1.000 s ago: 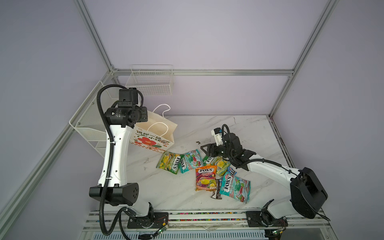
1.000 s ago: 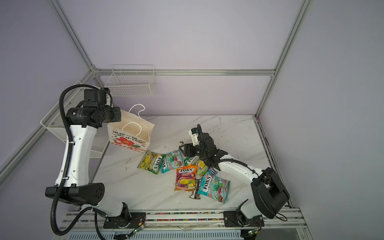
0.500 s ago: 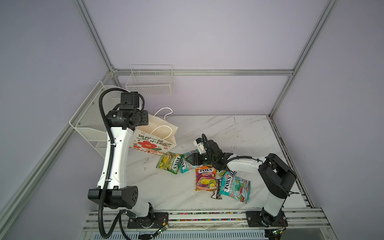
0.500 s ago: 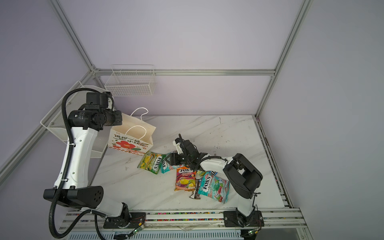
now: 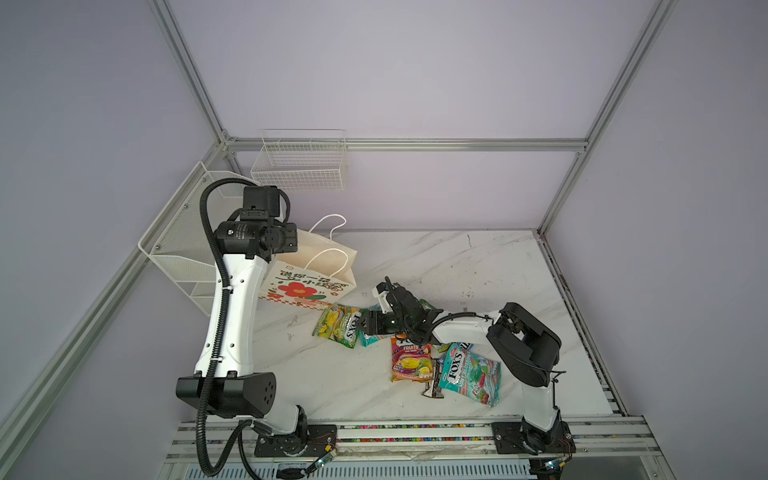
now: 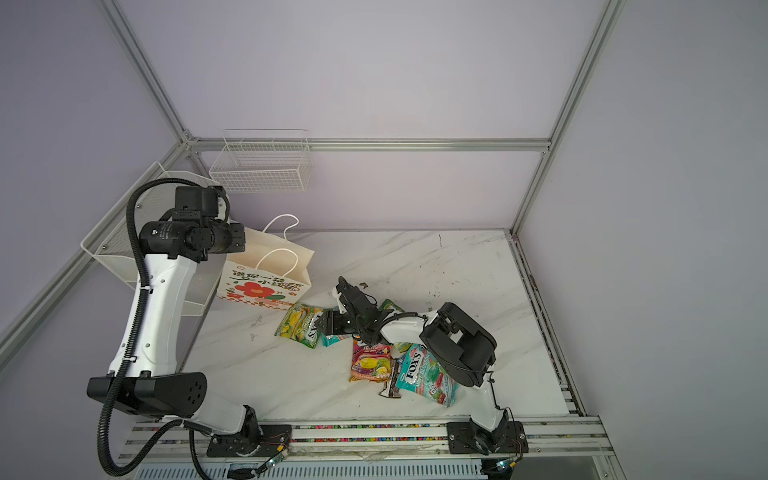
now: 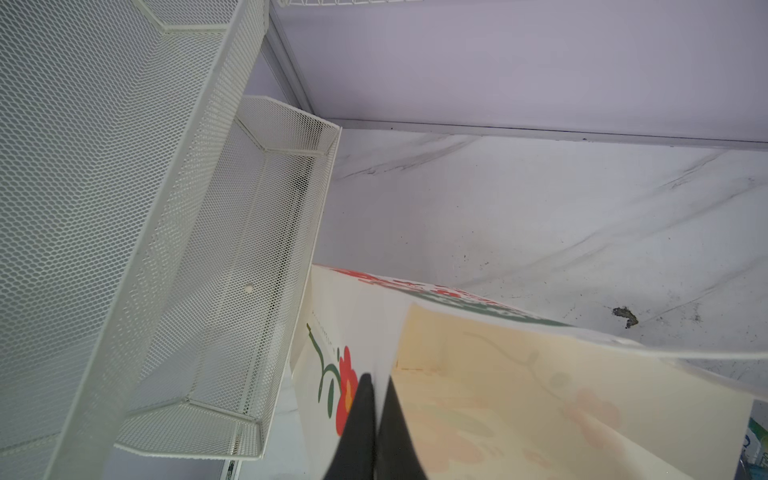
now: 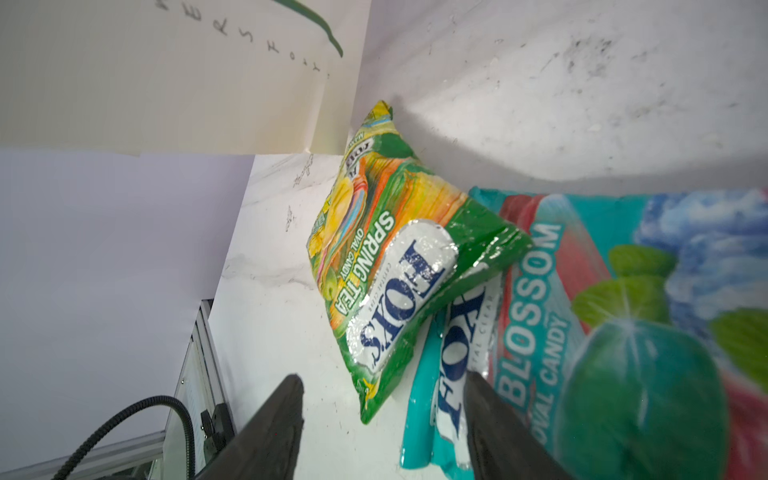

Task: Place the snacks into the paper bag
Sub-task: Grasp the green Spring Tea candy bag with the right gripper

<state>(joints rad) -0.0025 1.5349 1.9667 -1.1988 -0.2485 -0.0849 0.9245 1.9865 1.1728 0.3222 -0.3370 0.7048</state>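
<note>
Pinching paper bag (image 5: pixel 303 286) rim with left jaws closed, bag standing rear-left on bench (image 5: pixel 457 266) | right jaws spread apart, low over overlapping green-yellow FOX'S packet (image 8: pixel 386 266) and teal FOX'S packet (image 8: pixel 582 311) just beside bag | orange-pink FOX'S packet (image 5: pixel 409 357) lying mid-bench

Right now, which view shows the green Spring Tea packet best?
The right wrist view: the green Spring Tea packet fills the centre, label readable, one corner overlapping a teal packet. In both top views the packet is small, fine print lost. The left wrist view shows the paper bag, not the packet.
</note>
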